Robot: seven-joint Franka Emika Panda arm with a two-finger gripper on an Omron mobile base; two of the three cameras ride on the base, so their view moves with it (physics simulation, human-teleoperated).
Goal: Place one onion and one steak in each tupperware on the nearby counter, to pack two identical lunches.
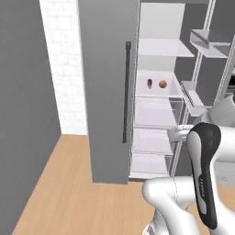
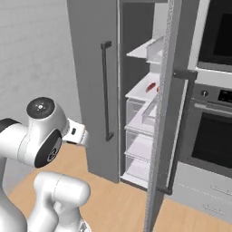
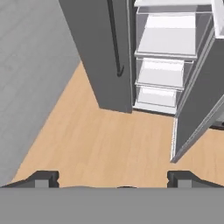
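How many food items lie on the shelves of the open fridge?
2: a dark red item and a brown round item, side by side on one white shelf. More may be hidden behind the doors.

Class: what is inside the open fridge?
A steak and an onion lie side by side on one fridge shelf. The drawers below look empty. The closed left door hides anything behind it.

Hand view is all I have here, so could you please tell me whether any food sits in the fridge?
Observer: Yes, a steak and an onion lie side by side on a middle shelf.
Operator: Is there an appliance beside the fridge?
Observer: An oven stands just beyond the open door.
Operator: Do the door's bins hold anything?
Observer: They look empty from the left base view.
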